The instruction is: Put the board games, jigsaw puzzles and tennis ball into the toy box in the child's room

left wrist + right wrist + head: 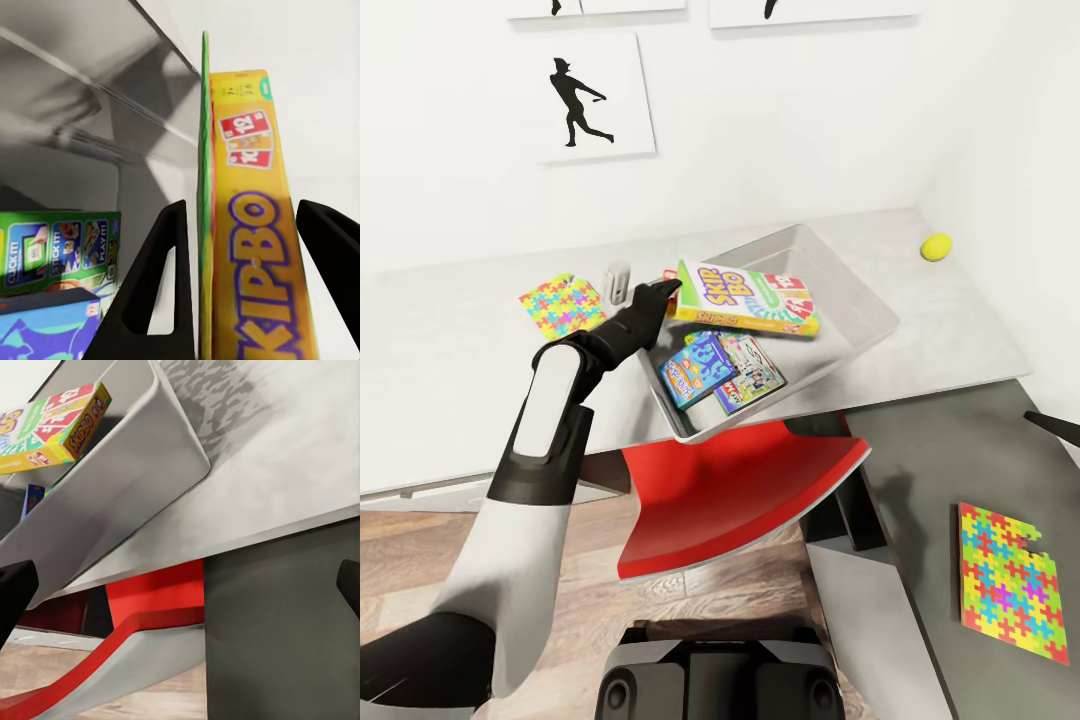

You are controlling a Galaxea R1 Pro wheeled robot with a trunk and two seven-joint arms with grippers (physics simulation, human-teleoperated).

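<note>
Yellow-edged game box (251, 247) between left pincer (247, 300) fingers.

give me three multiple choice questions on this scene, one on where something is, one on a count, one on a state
1. Where is the tennis ball?
A. inside the toy box
B. on the light grey table top, beyond the toy box, near the wall
C. on the red chair

2. How many board games lie flat on the bottom of the toy box?
A. none
B. two
C. four

3. What is the left tool doing?
A. hanging over the floor with nothing between its fingers
B. gripping a jigsaw puzzle
C. holding the yellow board game over the toy box

Answers:
1 B: the ball sits on bare table top, apart from the box.
2 B: a blue game and a white-green game lie side by side inside.
3 C: the left wrist view shows its fingers either side of the game's edge, which is tilted above the box.
</note>
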